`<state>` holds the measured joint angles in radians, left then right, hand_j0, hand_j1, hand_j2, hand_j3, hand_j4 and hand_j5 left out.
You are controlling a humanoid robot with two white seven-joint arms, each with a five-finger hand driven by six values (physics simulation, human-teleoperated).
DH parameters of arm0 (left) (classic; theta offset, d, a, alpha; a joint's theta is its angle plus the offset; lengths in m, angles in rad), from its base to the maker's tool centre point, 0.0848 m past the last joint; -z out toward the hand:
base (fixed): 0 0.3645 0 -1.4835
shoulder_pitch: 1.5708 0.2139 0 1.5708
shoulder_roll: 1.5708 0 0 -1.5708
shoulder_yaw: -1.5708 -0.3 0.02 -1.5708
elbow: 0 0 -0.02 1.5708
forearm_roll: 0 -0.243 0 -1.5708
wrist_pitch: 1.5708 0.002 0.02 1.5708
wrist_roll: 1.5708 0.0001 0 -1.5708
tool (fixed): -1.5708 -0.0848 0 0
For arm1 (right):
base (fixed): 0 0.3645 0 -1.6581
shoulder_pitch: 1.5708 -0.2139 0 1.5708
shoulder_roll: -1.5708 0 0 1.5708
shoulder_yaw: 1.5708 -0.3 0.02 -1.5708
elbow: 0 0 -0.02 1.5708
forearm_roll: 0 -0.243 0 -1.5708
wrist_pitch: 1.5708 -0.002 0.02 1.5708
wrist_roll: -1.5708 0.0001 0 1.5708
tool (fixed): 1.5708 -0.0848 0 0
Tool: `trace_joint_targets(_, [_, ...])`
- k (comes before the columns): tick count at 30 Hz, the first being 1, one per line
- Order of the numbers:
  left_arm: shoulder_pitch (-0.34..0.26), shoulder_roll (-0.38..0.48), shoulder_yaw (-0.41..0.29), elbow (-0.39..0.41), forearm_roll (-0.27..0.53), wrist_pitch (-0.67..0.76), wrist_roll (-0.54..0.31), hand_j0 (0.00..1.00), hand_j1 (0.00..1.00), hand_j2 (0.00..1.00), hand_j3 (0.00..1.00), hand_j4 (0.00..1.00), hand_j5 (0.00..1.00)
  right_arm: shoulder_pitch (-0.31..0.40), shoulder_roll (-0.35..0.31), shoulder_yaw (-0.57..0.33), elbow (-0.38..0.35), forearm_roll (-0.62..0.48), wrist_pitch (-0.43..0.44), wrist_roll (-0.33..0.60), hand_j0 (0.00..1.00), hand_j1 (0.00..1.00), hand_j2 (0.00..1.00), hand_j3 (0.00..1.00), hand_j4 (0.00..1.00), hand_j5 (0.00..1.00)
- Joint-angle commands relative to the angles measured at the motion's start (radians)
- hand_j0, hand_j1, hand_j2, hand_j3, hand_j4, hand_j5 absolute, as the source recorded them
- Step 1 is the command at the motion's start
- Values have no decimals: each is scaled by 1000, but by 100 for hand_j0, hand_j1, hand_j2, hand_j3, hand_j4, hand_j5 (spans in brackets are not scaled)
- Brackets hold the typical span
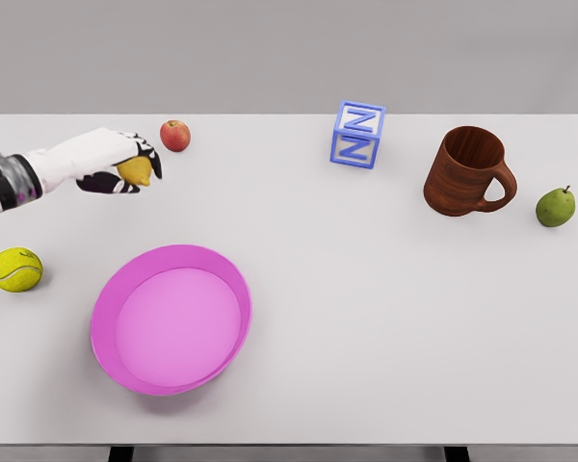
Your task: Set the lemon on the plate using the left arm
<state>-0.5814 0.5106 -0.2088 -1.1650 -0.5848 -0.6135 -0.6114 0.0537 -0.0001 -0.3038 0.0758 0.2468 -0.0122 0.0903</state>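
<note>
Left hand gripping lemon, plate not yet reached.

From the left: tennis ball (16, 269); left hand (111, 159), fingers wrapped around the lemon (135, 171) at the table's far-left side; apple (175, 135) just beyond; pink plate (170, 318) nearer the front, empty, awaiting the fruit; block (357, 134), mug (467, 172) and pear (555, 206) lie well clear.

One thing bears lettering — the blue block (357, 134) shows a blue "N" on each visible face.
</note>
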Motion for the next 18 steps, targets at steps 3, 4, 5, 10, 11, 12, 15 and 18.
trace_joint_targets(3, [28, 3, 29, -51, 10, 3, 1, 46, 46, 46, 46, 46, 46, 0, 0, 0, -1, 0, 0, 0, 100, 100, 100, 100, 100, 100])
trace_joint_targets(4, [44, 3, 43, -74, 10, 3, 1, 46, 46, 46, 46, 46, 46, 0, 0, 0, -1, 0, 0, 0, 100, 100, 100, 100, 100, 100])
trace_joint_targets(5, [54, 3, 48, -93, 10, 3, 1, 46, 46, 46, 46, 46, 46, 0, 0, 0, 1, 0, 0, 0, 100, 100, 100, 100, 100, 100])
trace_joint_targets(10, [64, 3, 54, -117, 23, 3, 1, 46, 46, 46, 46, 46, 46, 0, 0, 0, 1, 0, 0, 0, 100, 100, 100, 100, 100, 100])
trace_joint_targets(11, [74, 5, 57, -125, 23, 3, 1, 46, 46, 46, 46, 46, 46, 0, 0, 0, -1, 0, 0, 0, 100, 100, 100, 100, 100, 100])
trace_joint_targets(12, [80, 5, 57, -136, 25, 3, 1, 46, 46, 46, 46, 46, 46, 0, 0, 0, 1, 0, 0, 0, 100, 100, 100, 100, 100, 100])
trace_joint_targets(15, [118, 6, 92, -180, 25, 3, 1, 46, 46, 46, 46, 46, 46, 0, 0, 0, -1, 0, 0, 0, 100, 100, 100, 100, 100, 100])
trace_joint_targets(18, [152, 8, 115, -229, 25, 3, 1, 46, 46, 46, 46, 46, 46, 0, 0, 0, -1, 0, 0, 0, 100, 100, 100, 100, 100, 100])
